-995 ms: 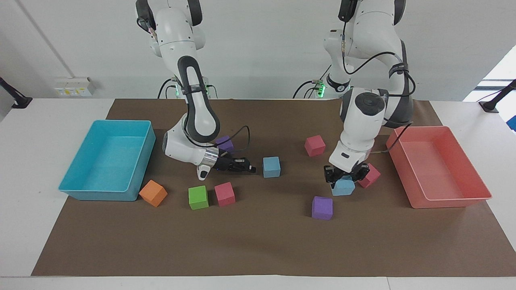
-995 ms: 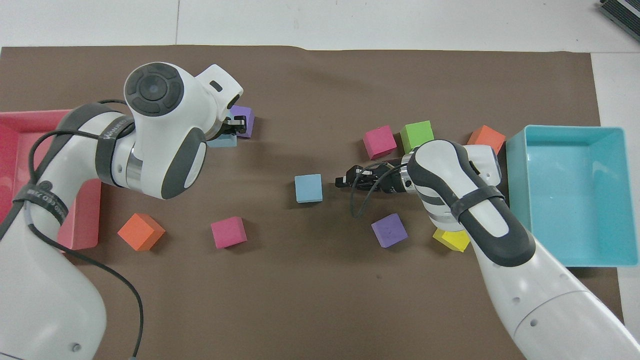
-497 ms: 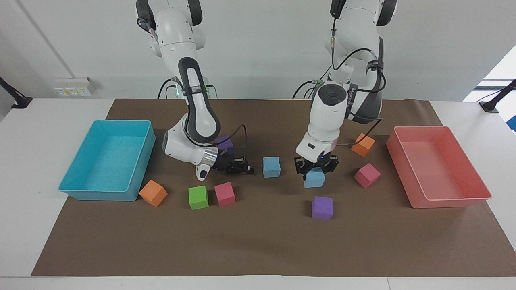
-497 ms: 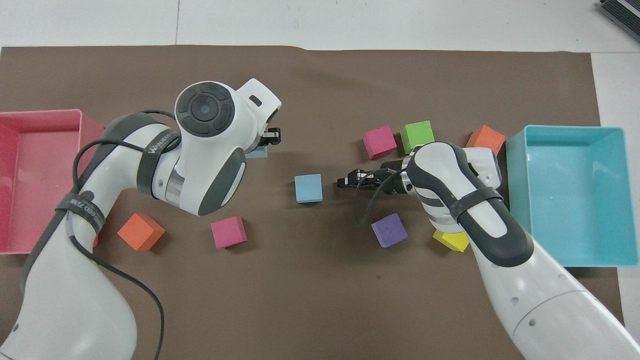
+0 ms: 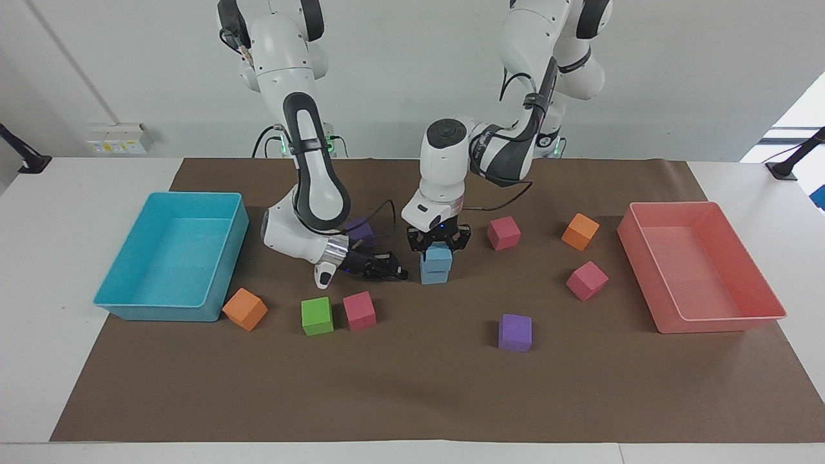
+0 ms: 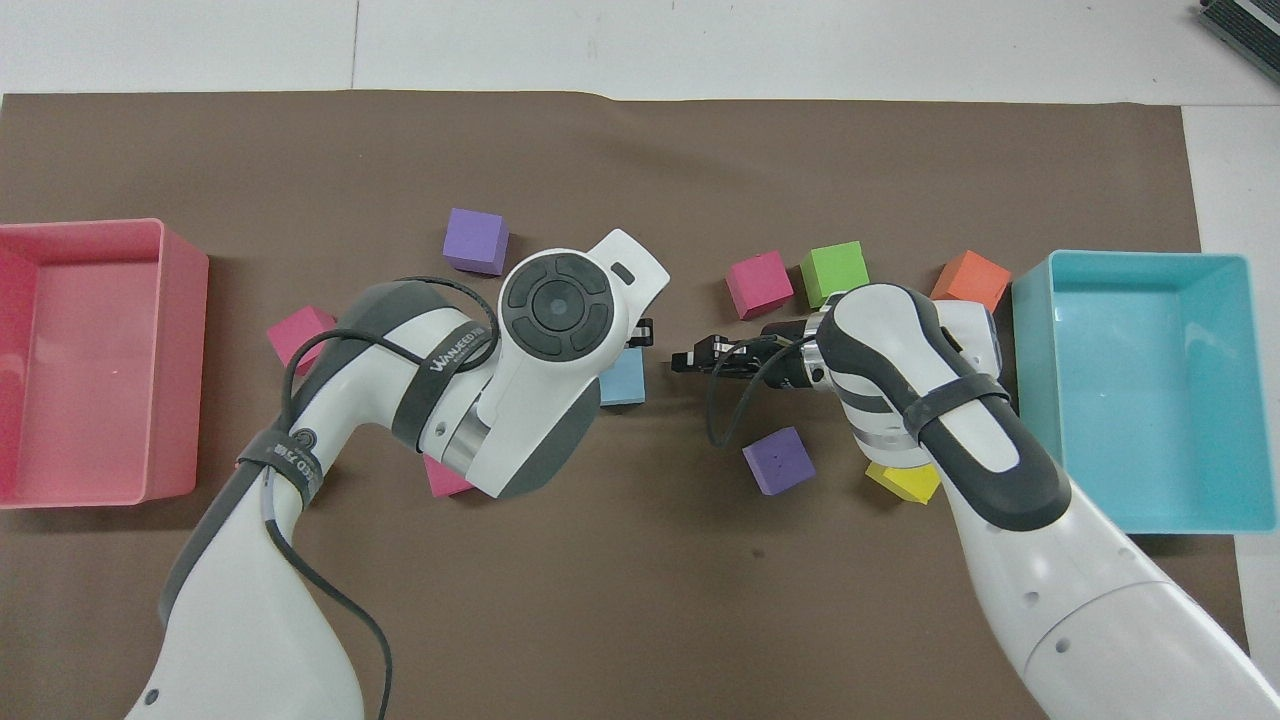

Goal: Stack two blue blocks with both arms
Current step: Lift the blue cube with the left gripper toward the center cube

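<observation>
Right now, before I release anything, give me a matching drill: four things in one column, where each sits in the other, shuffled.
Things:
1. upper blue block
2. lower blue block
3. green block
4. right gripper

Places:
A. low beside the blue blocks, shut
B. on the mat, under another cube
C. in the left gripper
D. between an orange and a pink cube

Pairs: 1-C, 2-B, 3-D, 4-A

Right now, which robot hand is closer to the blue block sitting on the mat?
The left gripper: it holds the other blue block just above the lower blue block. The right gripper, shut, waits beside it.
</observation>
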Available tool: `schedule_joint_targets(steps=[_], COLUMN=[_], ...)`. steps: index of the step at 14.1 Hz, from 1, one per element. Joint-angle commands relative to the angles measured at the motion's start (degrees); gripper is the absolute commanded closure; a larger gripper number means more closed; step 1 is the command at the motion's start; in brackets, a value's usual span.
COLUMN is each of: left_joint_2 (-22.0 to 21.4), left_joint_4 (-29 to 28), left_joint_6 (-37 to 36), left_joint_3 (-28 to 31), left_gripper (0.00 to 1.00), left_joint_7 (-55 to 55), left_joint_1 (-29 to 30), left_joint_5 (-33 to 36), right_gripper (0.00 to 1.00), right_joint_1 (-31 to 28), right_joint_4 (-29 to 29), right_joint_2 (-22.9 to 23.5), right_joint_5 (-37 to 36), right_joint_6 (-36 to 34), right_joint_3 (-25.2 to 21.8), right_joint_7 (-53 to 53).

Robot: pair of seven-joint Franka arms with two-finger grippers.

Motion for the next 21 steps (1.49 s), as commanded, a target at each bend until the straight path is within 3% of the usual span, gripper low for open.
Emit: schedule_joint_targets(steps=[1,21], left_joint_2=[-2.60,-2.86], left_joint_4=[-3.87,-5.01], left_joint_6=[2.28,4.12], left_joint_3=[1.06,1.06], left_gripper=[0.62,0.55], left_joint_7=[-0.99,-0.91], left_joint_1=[-0.88,-0.79], left_joint_5=[0.01,-0.08], right_gripper=[1.00,1.00], right_joint_1=[0.00,0.00], right_joint_4=[-0.79,-0.79], right_joint_2=[-0.71,-0.71], right_joint_5=[1.60,1.60], right_joint_6=[0.52,0.79], right_joint_3=[0.34,0.34], right_joint_7=[-0.54,-0.28])
